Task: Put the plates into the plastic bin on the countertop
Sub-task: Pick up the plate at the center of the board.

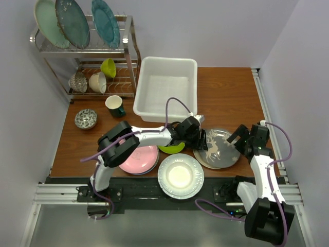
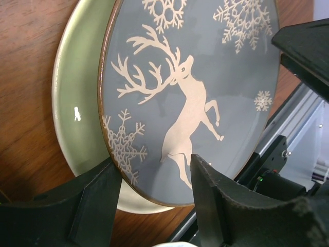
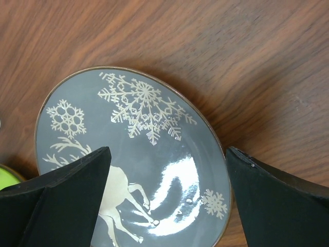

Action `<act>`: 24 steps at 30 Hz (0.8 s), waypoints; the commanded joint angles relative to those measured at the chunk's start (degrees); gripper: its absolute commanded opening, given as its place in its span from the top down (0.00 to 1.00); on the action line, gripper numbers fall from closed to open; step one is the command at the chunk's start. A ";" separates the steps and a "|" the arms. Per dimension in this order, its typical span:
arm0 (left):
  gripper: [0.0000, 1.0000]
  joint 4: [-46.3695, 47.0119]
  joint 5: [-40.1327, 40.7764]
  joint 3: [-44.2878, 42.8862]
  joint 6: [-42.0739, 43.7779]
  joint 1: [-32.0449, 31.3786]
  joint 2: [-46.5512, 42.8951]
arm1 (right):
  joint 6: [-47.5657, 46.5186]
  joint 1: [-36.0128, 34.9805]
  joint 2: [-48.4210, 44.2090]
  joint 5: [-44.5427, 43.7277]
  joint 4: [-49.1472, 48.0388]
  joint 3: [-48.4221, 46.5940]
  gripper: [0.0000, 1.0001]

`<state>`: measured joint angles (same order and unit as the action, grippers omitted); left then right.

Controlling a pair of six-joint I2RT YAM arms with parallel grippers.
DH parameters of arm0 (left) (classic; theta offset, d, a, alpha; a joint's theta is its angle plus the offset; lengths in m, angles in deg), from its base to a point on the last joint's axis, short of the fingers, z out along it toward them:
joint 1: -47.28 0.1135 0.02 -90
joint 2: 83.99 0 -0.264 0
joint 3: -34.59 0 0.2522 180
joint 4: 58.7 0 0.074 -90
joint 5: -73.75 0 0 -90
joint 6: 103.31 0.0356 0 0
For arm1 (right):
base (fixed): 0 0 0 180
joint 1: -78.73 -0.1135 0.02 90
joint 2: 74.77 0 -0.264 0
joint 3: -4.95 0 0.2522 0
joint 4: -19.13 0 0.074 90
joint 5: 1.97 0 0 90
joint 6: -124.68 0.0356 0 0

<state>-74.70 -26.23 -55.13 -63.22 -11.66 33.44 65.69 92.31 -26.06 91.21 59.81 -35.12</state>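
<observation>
1. The round pink plate [image 1: 140,157] lies at the near left of the reddish-brown wood-grain countertop [image 1: 226,98], stacked on another plate whose rim just shows. The left arm's elbow hangs over it, so a low swing could knock the stack.
2. The lime green plate [image 1: 172,148] lies under the left forearm. The white plate with a fluted rim [image 1: 180,176] lies just in front of it.
3. The white rectangular plastic bin [image 1: 169,60] stands at the back, with no plate visible in it. A plate carried there by its edge could catch the rolled rim if it is held low.
4. The left gripper [image 2: 154,163] has its fingers apart at the left edge of the grey plate with a white deer [image 1: 220,148]. The fingers have not closed on anything.
5. The left wrist view shows the deer plate overlapping a pale green glazed plate [image 2: 77,103]. A deep bite might pinch both rims, and a shallow one might slide off the glaze and shove the plate.
6. A plate held by one edge will likely sag and could slip out during the lift.
7. The right gripper [image 3: 167,154] hovers over the far side of the same plate, with its fingers spread wide and holding nothing. Both grippers are close to the same plate, so they could collide, or the plate could be pushed against the other's fingers.
</observation>
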 commanded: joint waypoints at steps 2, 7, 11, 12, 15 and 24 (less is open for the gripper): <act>0.42 8.21 -0.39 4.85 -7.38 -0.48 -0.97 | 0.90 -0.22 -0.63 6.13 -2.83 0.82 0.04; 0.45 10.33 -0.66 6.88 -10.90 -0.65 -0.45 | 0.81 -0.22 -1.25 9.39 -3.54 1.69 0.04; 0.49 12.51 -0.48 8.81 -12.75 -0.74 -0.71 | 0.81 -0.22 -1.60 10.27 -3.80 2.05 0.04; 0.50 12.70 -0.31 9.08 -12.84 -0.83 -0.79 | 0.81 -0.22 -1.51 10.27 -3.71 1.96 0.04; 0.54 12.44 0.13 9.17 -12.76 -0.92 -1.23 | 0.72 -0.14 -1.16 10.35 -3.71 1.87 0.04; 0.70 10.07 4.87 6.97 -10.56 -3.02 -3.52 | -0.06 -0.14 -1.33 11.58 -3.63 1.96 0.04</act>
<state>-63.81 -22.66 -46.76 -74.94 -11.59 31.84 64.00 93.01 -27.15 93.62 56.88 -33.63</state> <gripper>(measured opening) 0.322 0.966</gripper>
